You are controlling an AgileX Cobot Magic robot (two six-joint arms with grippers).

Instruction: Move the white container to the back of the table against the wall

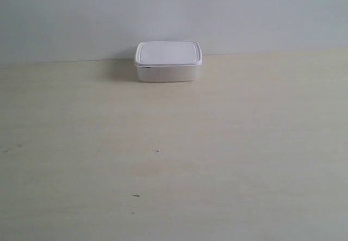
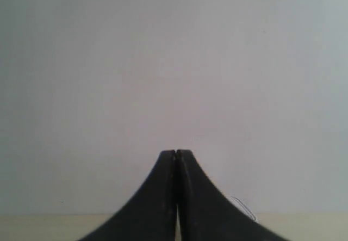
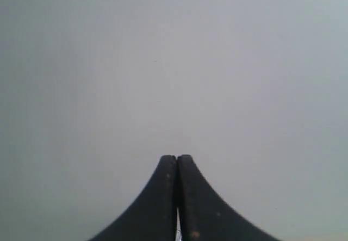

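The white container point(image 1: 168, 61), lid on, sits on the beige table point(image 1: 174, 159) at its far edge, its back side at the grey-white wall point(image 1: 174, 12). No arm or gripper shows in the exterior view. In the left wrist view my left gripper point(image 2: 175, 153) is shut with its black fingers pressed together and nothing between them, facing the wall point(image 2: 174, 61) above a strip of table point(image 2: 49, 227). My right gripper point(image 3: 176, 157) is likewise shut and empty, with only the wall point(image 3: 174, 61) before it. The left wrist view shows only a bit of the container's lid edge.
A few tiny dark specks point(image 1: 156, 151) mark the tabletop in front of the container. A thin pale curved line point(image 2: 244, 208), the container's lid edge, lies beside the left gripper's fingers point(image 2: 157, 197).
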